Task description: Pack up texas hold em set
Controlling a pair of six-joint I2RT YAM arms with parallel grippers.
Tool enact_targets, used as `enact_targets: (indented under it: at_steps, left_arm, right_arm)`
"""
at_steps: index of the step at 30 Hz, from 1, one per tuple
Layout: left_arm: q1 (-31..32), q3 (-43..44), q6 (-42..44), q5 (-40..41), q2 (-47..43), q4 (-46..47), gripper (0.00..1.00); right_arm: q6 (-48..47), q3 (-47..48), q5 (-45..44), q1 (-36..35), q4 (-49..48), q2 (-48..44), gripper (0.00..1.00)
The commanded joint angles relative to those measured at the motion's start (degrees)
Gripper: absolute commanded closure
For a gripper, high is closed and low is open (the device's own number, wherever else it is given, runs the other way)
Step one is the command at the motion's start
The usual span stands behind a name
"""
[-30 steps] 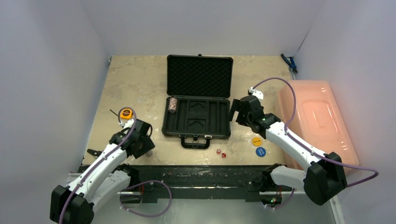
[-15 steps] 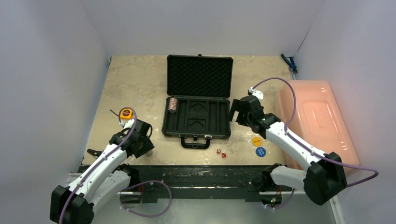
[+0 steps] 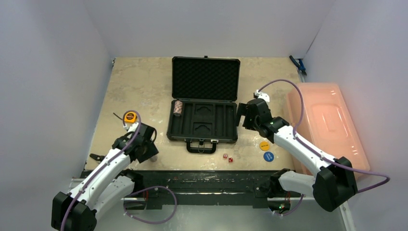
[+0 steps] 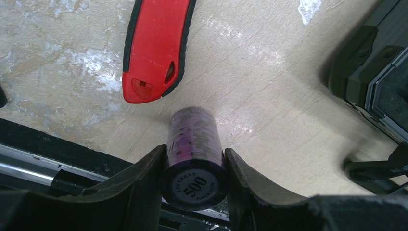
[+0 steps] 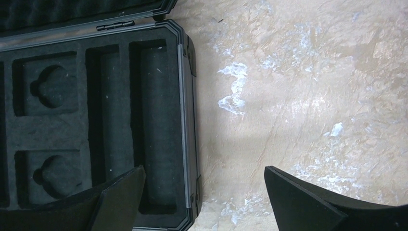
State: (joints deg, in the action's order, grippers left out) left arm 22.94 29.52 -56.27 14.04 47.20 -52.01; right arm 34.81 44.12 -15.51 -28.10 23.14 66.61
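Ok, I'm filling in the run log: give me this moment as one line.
left gripper: shut on purple chip stack | right gripper: open, empty, over briefcase edge | briefcase: open, second chip stack inside

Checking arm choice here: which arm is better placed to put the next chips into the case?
Left. The left gripper clamps a purple chip stack; the right gripper hangs open and empty over the case's right edge.
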Motion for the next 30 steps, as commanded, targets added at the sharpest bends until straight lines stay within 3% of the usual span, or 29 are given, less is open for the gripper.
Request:
enact_targets:
  at_steps: [1,14,21,30]
  left_arm:
    - [-0.2,4.4,2.7,-0.6,-0.3,0.2,1.00]
    - [-0.2,13.6,14.0,-6.4,1.3,-2.7,1.00]
    - [-0.2,20.6,21.4,-9.8,4.8,-2.2,1.00]
    - [-0.2,28.5,32.6,-20.3,10.5,0.1,1.00]
  right_arm:
    - [-2.7,0.7,2.5,0.1,-1.8,-1.2,0.01]
    - [-8.7,-1.3,13.7,-0.6,-9.5,-5.2,0.01]
    - [-11.2,-3.5,18.4,-4.4,-15.5,-10.2,0.01]
    - [-13.2,-7.6,27.7,-7.0,-22.8,-14.6,0.01]
